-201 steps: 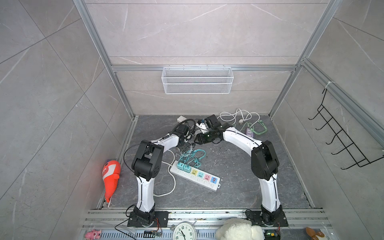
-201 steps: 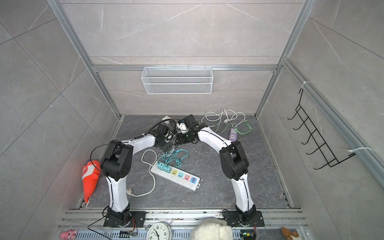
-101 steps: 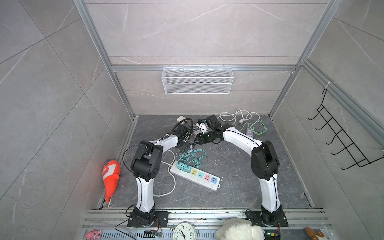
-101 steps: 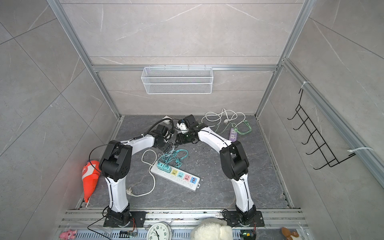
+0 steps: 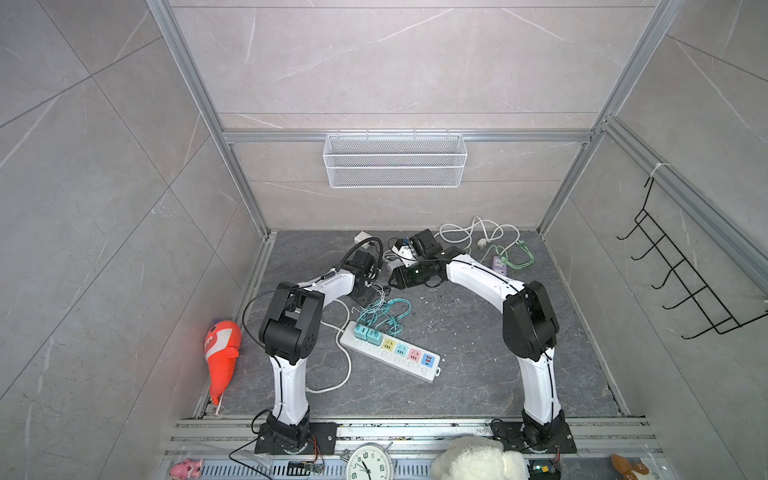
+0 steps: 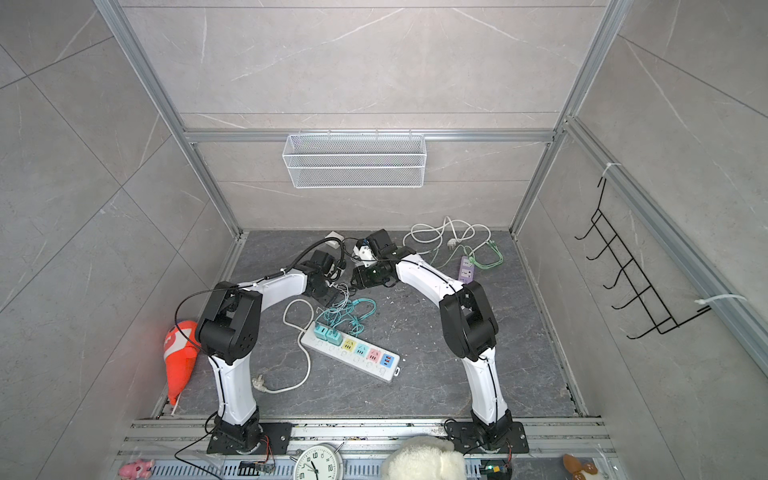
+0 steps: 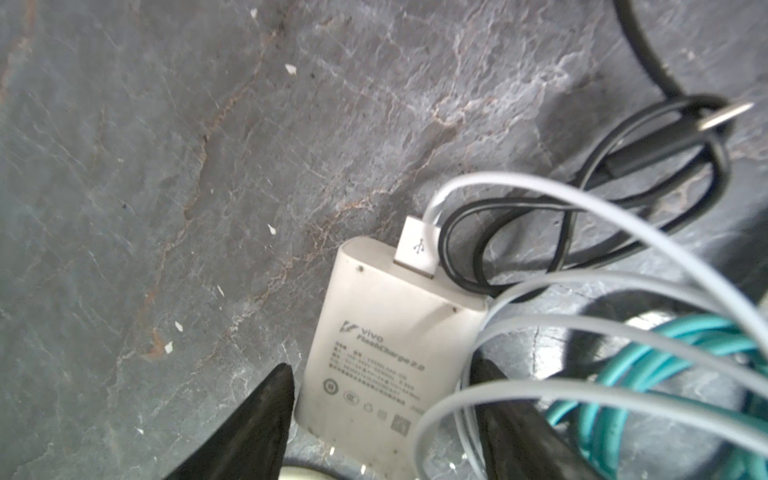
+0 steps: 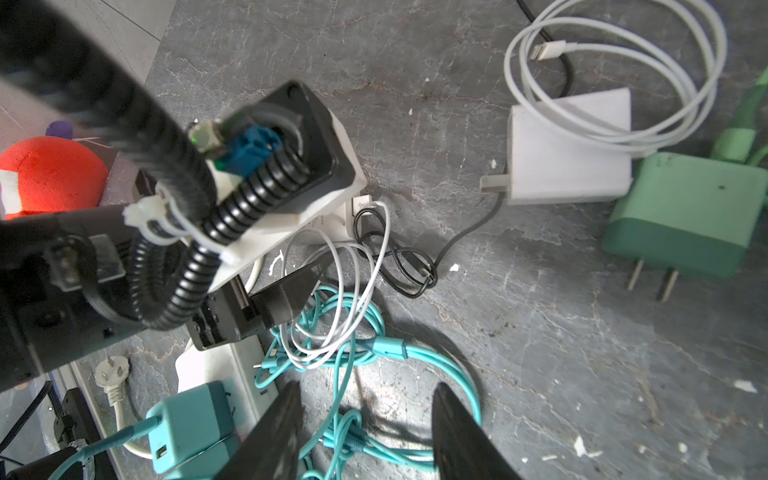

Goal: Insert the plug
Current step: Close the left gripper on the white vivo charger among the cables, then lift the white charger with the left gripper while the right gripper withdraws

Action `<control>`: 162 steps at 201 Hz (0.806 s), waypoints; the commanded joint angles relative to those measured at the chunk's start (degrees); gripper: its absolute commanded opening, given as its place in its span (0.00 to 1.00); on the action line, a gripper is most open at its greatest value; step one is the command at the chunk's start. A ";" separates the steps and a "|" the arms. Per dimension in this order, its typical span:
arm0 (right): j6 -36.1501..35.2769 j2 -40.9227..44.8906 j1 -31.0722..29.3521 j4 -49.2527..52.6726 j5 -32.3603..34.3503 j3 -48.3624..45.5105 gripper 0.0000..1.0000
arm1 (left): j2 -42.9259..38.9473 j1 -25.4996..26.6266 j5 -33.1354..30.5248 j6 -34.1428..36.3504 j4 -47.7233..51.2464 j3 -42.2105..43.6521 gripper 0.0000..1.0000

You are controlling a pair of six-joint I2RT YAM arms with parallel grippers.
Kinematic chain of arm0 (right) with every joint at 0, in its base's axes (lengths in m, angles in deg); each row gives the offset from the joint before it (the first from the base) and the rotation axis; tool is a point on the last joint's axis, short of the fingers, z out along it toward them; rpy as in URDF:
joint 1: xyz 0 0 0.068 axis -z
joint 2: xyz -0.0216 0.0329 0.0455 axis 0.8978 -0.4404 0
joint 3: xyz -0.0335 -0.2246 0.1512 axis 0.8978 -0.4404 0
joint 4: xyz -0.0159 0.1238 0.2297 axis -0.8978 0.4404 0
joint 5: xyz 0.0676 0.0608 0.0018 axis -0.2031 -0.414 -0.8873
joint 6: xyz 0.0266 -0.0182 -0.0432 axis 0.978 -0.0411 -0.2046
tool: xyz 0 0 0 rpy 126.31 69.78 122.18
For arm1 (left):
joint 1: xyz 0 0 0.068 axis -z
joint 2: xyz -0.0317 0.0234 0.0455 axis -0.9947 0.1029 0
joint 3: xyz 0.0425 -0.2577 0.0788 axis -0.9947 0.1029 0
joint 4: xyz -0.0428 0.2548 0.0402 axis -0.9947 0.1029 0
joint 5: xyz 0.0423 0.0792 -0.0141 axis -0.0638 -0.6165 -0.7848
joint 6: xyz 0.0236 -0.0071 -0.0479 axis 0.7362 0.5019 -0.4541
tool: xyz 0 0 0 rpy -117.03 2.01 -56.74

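The plug is a white vivo charger point(image 7: 386, 353) lying flat on the grey floor, with a white USB cable point(image 7: 415, 245) in its end. My left gripper point(image 7: 384, 386) straddles it, open. One black finger point(image 7: 266, 415) sits almost against one side, and the other is just off the opposite side behind a white cable loop. In both top views this gripper point(image 5: 365, 297) point(image 6: 326, 297) is low, behind the white power strip point(image 5: 390, 353) point(image 6: 351, 351). My right gripper point(image 8: 365, 415) point(image 5: 392, 278) hangs open over teal cables point(image 8: 374, 345), holding nothing.
Two teal chargers point(image 8: 191, 419) are plugged into the strip's near end. A white charger with a coiled cable point(image 8: 565, 166), a green charger point(image 8: 685, 216) and a black cable point(image 7: 582, 208) lie close by. An orange toy point(image 5: 222, 353) lies by the left wall.
The left wrist has shifted slightly to the left and away from the back wall. The right arm has not moved.
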 commanded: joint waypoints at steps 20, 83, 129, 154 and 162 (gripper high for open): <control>-0.20 2.08 0.10 -0.07 -0.11 0.77 0.52 | 4.57 -0.63 1.49 -0.71 12.74 0.07 0.66; -0.02 3.28 0.07 -0.24 1.19 -0.84 0.52 | 6.62 -0.77 2.57 -2.05 13.89 -2.96 0.47; 2.58 8.40 0.45 -1.54 4.70 -6.57 0.52 | 2.59 -1.56 -0.47 -5.57 6.34 -1.12 0.23; 3.25 12.88 0.52 -2.81 5.96 -11.10 0.52 | -1.61 -1.82 -0.71 -6.46 -0.32 0.15 0.23; 3.33 14.26 0.54 -2.79 6.30 -12.26 0.52 | -2.50 -1.78 -2.42 -6.96 -2.21 0.00 0.23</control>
